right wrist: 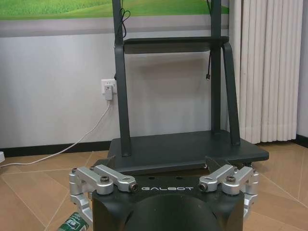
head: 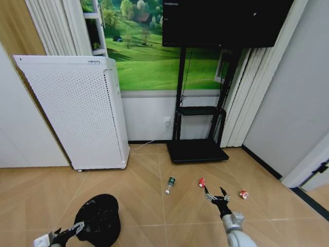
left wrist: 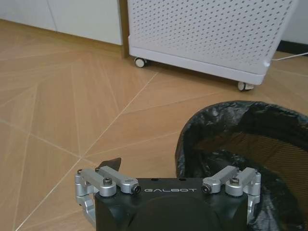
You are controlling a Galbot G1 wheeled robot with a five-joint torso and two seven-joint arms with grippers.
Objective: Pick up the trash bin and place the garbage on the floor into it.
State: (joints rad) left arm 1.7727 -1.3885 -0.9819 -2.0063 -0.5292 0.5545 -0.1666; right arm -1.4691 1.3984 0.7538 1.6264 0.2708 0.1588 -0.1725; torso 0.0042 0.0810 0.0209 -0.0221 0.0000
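The trash bin [head: 97, 220], a round black basket lined with a black bag, stands on the wood floor at the lower left. My left gripper [head: 71, 232] is open right at its near rim; in the left wrist view the bin [left wrist: 250, 149] sits beside one dark fingertip [left wrist: 113, 163]. The garbage lies ahead in a row: a clear bottle with a green label [head: 170, 184], a small red can [head: 201, 182] and a red-and-white piece [head: 243, 194]. My right gripper [head: 217, 196] hovers open between the can and the red-and-white piece. The bottle [right wrist: 73, 223] also shows below the right wrist.
A tall white perforated appliance on wheels [head: 77, 113] stands behind the bin. A black TV stand [head: 198, 150] with its flat base sits against the back wall, and a white cable [head: 149, 144] runs along the floor. A grey wall [head: 288, 103] closes the right side.
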